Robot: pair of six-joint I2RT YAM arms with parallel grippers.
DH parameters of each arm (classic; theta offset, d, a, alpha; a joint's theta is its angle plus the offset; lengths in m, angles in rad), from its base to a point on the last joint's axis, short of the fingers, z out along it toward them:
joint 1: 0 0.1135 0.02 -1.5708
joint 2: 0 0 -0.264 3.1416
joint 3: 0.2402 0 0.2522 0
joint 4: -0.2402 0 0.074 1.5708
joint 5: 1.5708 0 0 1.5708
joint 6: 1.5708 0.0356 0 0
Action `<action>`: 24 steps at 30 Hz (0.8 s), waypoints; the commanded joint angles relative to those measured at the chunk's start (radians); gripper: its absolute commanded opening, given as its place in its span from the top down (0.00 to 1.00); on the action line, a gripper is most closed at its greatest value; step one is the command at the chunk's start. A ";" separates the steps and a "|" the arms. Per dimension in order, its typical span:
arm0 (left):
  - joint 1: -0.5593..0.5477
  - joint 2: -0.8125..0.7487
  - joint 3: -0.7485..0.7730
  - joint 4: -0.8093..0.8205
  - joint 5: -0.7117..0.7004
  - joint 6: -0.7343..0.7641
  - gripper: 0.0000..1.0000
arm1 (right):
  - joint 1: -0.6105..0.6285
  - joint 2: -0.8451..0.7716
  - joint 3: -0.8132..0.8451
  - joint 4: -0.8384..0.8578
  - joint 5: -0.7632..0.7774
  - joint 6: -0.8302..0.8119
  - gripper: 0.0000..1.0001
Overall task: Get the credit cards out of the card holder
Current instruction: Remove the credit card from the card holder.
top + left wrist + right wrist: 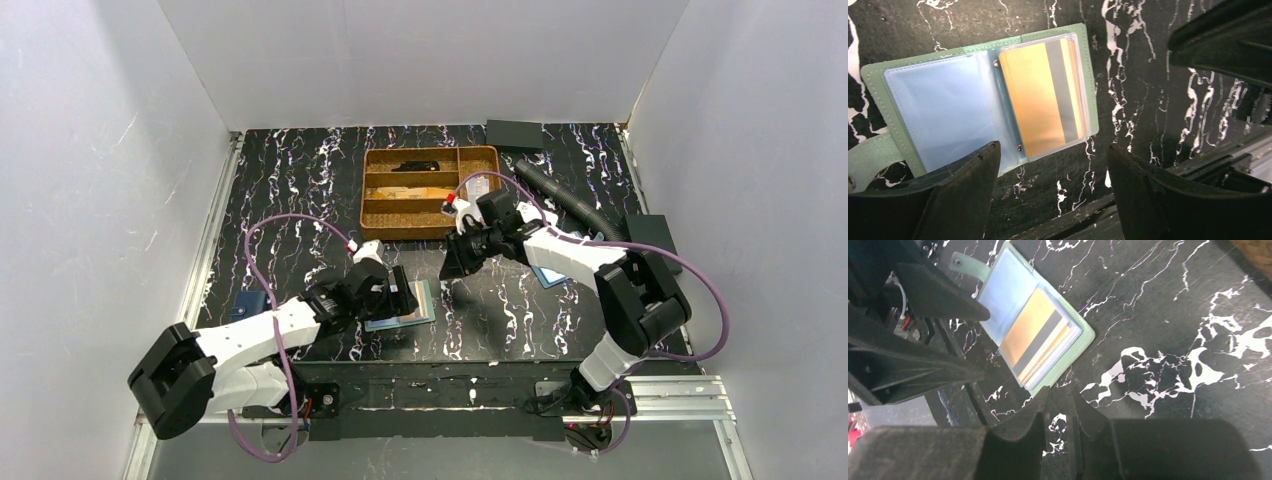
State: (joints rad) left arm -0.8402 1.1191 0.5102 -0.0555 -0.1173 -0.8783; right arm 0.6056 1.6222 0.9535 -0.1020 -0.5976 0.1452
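Observation:
The teal-green card holder (425, 300) lies open on the black marbled table near the front. In the left wrist view its left clear panel (943, 100) is empty and the right panel holds the orange-gold card (1038, 100) with a grey stripe. Both also show in the right wrist view: the holder (1008, 295) and the card (1023, 330). My left gripper (1053, 146) is open over the holder's near edge (400, 293), one finger (958, 190) over its corner. My right gripper (1058, 390) is just right of the holder (450, 272), jaws almost together and empty. No dark blue card shows.
A brown divided tray (430, 150) stands at the back centre. A black hose (560, 195) and black boxes (515, 133) lie at the back right. A blue flat thing (548, 275) lies under the right arm, another (250, 300) beside the left arm.

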 commanded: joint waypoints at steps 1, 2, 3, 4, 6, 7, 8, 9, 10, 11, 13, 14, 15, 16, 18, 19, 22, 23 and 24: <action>-0.022 0.040 0.068 -0.150 -0.107 -0.018 0.24 | 0.006 0.006 0.085 -0.127 -0.108 -0.182 0.72; -0.023 0.047 0.078 -0.170 -0.108 -0.018 0.25 | 0.006 0.004 0.107 -0.184 -0.137 -0.286 0.70; -0.024 0.050 0.088 -0.190 -0.106 -0.020 0.25 | 0.004 0.003 0.126 -0.249 -0.163 -0.383 0.69; -0.029 0.050 0.094 -0.200 -0.103 -0.021 0.25 | 0.000 0.001 0.140 -0.308 -0.185 -0.468 0.68; -0.037 0.034 0.092 -0.203 -0.096 -0.026 0.25 | -0.027 0.010 0.166 -0.414 -0.243 -0.603 0.67; -0.042 0.026 0.089 -0.200 -0.094 -0.028 0.25 | -0.046 0.020 0.179 -0.457 -0.274 -0.645 0.66; -0.043 0.016 0.087 -0.195 -0.086 -0.023 0.25 | -0.065 0.030 0.193 -0.511 -0.311 -0.693 0.66; -0.045 0.009 0.086 -0.189 -0.079 -0.013 0.25 | -0.081 0.042 0.206 -0.561 -0.342 -0.738 0.66; -0.047 0.005 0.085 -0.175 -0.073 0.002 0.25 | -0.091 0.052 0.221 -0.595 -0.358 -0.766 0.66; -0.048 0.001 0.084 -0.166 -0.069 0.019 0.25 | -0.094 0.061 0.229 -0.615 -0.359 -0.778 0.66; -0.048 0.001 0.085 -0.159 -0.069 0.040 0.25 | -0.095 0.073 0.237 -0.630 -0.352 -0.790 0.66; -0.049 0.005 0.086 -0.159 -0.072 0.042 0.25 | -0.095 0.077 0.237 -0.630 -0.352 -0.789 0.66; -0.048 0.010 0.089 -0.158 -0.074 0.040 0.25 | -0.095 0.083 0.236 -0.628 -0.353 -0.787 0.66; -0.049 0.015 0.090 -0.154 -0.074 0.035 0.25 | -0.095 0.089 0.234 -0.628 -0.355 -0.785 0.66; -0.054 0.027 0.092 -0.144 -0.090 0.021 0.25 | -0.095 0.100 0.236 -0.632 -0.356 -0.788 0.66; -0.057 0.037 0.096 -0.143 -0.101 0.016 0.25 | -0.095 0.104 0.240 -0.642 -0.354 -0.796 0.66; -0.061 0.075 0.115 -0.148 -0.133 0.001 0.25 | -0.097 0.106 0.244 -0.654 -0.341 -0.812 0.66; -0.062 0.098 0.126 -0.151 -0.149 -0.002 0.25 | -0.100 0.102 0.239 -0.649 -0.341 -0.806 0.66; -0.062 0.115 0.146 -0.161 -0.163 -0.008 0.25 | -0.102 0.093 0.226 -0.626 -0.340 -0.782 0.66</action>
State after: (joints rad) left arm -0.8944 1.1854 0.5884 -0.2012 -0.1967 -0.8684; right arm 0.5083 1.7267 1.1561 -0.7174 -0.9089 -0.6285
